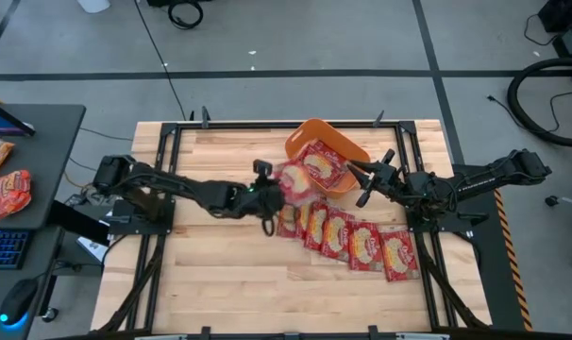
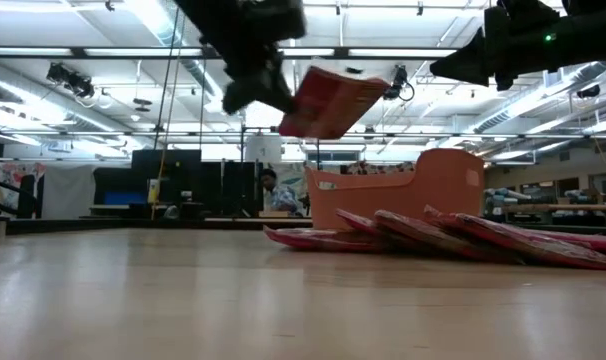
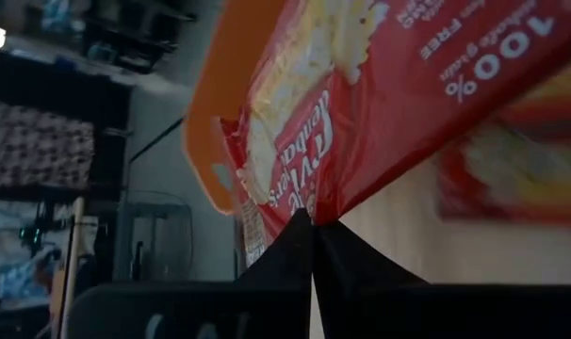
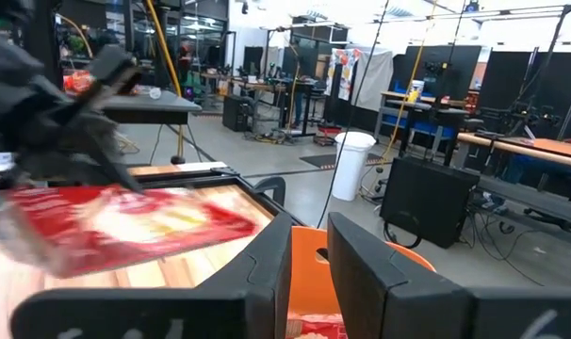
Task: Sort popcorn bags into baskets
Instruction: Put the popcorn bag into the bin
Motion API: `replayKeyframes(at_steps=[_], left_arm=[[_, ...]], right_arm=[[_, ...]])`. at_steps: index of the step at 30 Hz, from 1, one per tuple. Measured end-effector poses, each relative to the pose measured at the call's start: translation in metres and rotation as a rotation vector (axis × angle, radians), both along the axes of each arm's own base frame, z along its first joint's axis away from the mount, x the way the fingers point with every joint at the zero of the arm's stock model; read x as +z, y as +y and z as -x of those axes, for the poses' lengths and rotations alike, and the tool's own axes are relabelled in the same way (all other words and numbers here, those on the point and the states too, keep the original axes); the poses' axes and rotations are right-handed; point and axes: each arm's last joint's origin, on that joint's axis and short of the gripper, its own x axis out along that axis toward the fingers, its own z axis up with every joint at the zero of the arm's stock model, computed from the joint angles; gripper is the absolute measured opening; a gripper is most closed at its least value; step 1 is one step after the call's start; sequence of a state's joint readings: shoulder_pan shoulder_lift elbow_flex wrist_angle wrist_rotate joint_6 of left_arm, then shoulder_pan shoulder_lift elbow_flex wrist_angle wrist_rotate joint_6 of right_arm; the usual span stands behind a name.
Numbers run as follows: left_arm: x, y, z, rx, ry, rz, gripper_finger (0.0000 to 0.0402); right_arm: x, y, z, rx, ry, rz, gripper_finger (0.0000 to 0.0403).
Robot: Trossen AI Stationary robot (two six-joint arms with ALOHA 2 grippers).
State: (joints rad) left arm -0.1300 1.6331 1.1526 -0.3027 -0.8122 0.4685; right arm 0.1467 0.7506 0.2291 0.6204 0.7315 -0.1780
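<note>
My left gripper [image 1: 270, 192] is shut on one red popcorn bag [image 1: 294, 179] and holds it in the air just left of the orange tub [image 1: 310, 132]; the low view shows this bag [image 2: 333, 100] well above the table. The tub holds at least one bag [image 1: 322, 165]. Several more bags [image 1: 352, 238] lie overlapping in a row on the wood in front of the tub. My right gripper [image 1: 363, 182] is open and hovers at the tub's right end, raised above the table [image 2: 478, 55]; the tub's rim [image 4: 309, 268] shows between its fingers. My left gripper pinches the bag by one edge [image 3: 309, 202] between its two shut fingers [image 3: 285, 250], coming at a downward slant from the table's left. The bag is lifted clear of the table and sticks out beyond the fingertips toward the tub, tilted slightly downward [image 2: 333, 100].
The tub [image 2: 413, 185] stands at the table's far middle. The row of bags [image 2: 453, 235] takes up the table's right centre. Bare wood [image 1: 220, 274] lies at the near and left side. A side desk on the left carries other packets [image 1: 10, 189], a keyboard and a mouse.
</note>
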Motion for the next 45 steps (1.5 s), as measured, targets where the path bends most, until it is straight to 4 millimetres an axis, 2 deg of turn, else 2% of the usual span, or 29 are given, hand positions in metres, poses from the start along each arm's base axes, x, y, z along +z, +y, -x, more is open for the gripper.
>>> replayKeyframes(at_steps=[4, 18, 25, 30, 35, 40, 45], left_arm=[[-0.008, 0.019, -0.017, 0.038, -0.058, -0.024, 0.0003], [-0.03, 0.079, -0.089, 0.171, -0.013, -0.014, 0.0007], [-0.045, 0.098, -0.1, 0.137, -0.005, 0.144, 0.0019], [-0.046, 0.088, -0.098, 0.1, 0.031, 0.179, 0.0063], [-0.039, 0.058, -0.092, -0.071, 0.158, 0.223, 0.0107], [-0.048, 0.024, -0.08, -0.252, 0.372, 0.268, 0.0118], [-0.068, -0.008, -0.069, -0.422, 0.5, 0.185, 0.0118]], right_arm=[[0.001, 0.0, 0.0, -0.001, -0.005, 0.002, 0.0077], [0.001, -0.003, 0.0, -0.021, -0.005, 0.003, 0.0077], [0.0, -0.003, 0.0, -0.025, 0.008, 0.007, 0.0077], [-0.001, -0.003, 0.0, -0.026, 0.012, 0.007, 0.0077], [-0.001, -0.003, 0.0, -0.028, 0.013, 0.007, 0.0077], [-0.001, -0.003, 0.0, -0.028, 0.014, 0.008, 0.0077], [-0.001, -0.003, 0.0, -0.021, 0.008, 0.004, 0.0077]])
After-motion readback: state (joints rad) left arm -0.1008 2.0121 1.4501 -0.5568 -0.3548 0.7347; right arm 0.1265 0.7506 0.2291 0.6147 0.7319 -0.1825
